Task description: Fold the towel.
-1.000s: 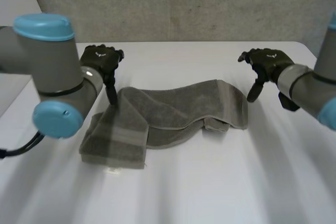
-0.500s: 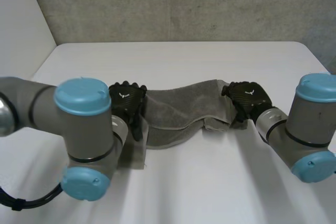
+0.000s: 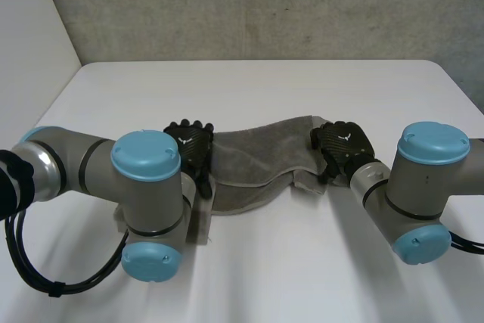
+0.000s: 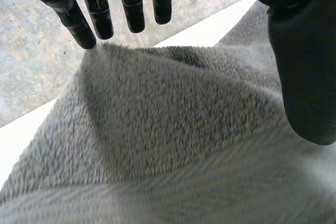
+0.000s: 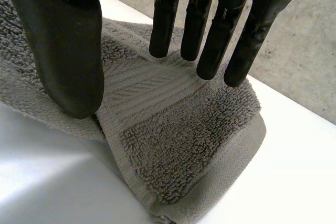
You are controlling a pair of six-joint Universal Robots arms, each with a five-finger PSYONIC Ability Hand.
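A grey towel (image 3: 257, 160) lies rumpled across the middle of the white table (image 3: 302, 88), its left part doubled over and its right end folded under. My left hand (image 3: 189, 145) is over the towel's left part, open. In the left wrist view its straight fingers (image 4: 89, 19) and thumb (image 4: 302, 51) hover just above the pile (image 4: 173, 145). My right hand (image 3: 340, 145) is on the towel's right end, open. In the right wrist view its thumb (image 5: 63, 40) rests at the edge of the folded end (image 5: 178, 140) and its fingers (image 5: 210, 30) reach over the striped band.
Both arms bend in low over the table's near half, the left elbow (image 3: 147, 209) covering the towel's near left corner. A grey wall (image 3: 265, 5) stands behind the table's far edge. Bare table lies beyond the towel and at the front.
Both arms have swung inward. The left hand moved right from the towel's far left corner onto its left part. The right hand moved from beside the right end onto it.
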